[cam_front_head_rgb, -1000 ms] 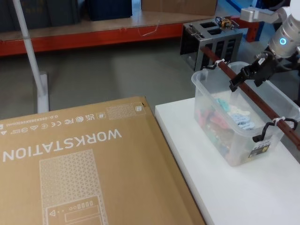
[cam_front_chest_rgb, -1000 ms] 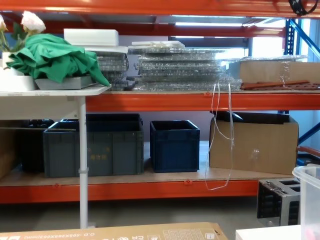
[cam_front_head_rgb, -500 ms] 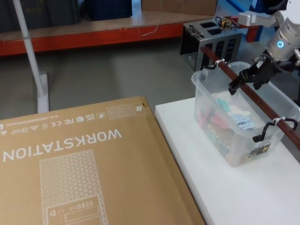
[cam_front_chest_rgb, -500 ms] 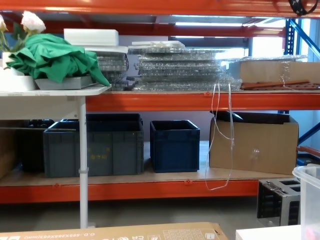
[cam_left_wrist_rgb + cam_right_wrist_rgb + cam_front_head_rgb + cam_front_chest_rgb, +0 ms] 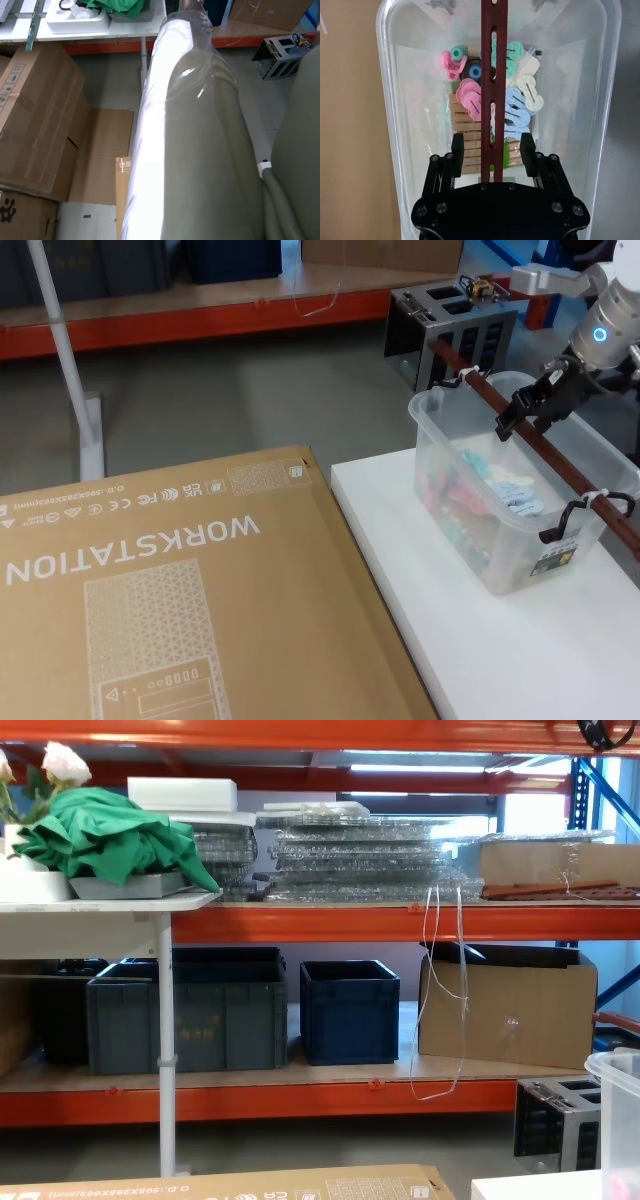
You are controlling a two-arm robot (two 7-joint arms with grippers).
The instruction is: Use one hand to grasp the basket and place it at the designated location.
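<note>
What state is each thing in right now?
Basket: upright on the white table, top open, clips inside.
Handle: across the rim, tied at both ends, ungripped.
Right gripper: open, fingers either side of the handle.
Box: lying flat, printed side up.

Chest view's right edge crops the basket (image 5: 618, 1120).

Bright, uneven light, dark shadows under the shelves. Long white ceiling strip lamp (image 5: 400, 767) glows up top; hot glare streaks the glossy clear plastic film (image 5: 186, 73).
</note>
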